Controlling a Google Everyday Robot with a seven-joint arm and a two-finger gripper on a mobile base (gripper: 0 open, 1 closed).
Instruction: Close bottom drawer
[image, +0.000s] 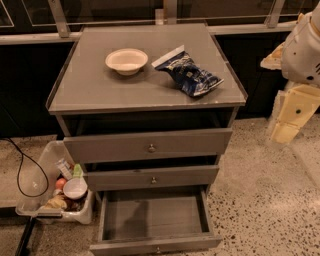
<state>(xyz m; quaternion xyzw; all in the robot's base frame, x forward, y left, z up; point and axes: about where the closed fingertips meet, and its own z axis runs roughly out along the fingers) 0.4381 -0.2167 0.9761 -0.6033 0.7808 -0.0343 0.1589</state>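
Bottom drawer (155, 220) of the grey cabinet (225, 150) pulled far out, well past the front edge of the tabletop (100, 95), grey bottom board on show, small round knob (158, 248) at the middle of its front. Above it, middle drawer (125, 179) and top drawer (110, 146), both a little forward of the frame, each with a round knob. Cream-coloured gripper (292, 117) under a white arm (305, 45), off the right edge of the tabletop, just beyond the front right corner and higher than the top. It is open. Well apart from the bottom drawer: drawer low and to the left, gripper higher and to the right, touching neither drawer nor cabinet. On the tabletop, white bowl (126, 60) toward the back edge, left of centre; blue chip bag (187, 72) just beside it, lying toward the right edge. On the speckled floor (260, 200) off the front left corner, clear plastic bin (37, 200) of mixed items, black cable (20, 170) looping beside it.
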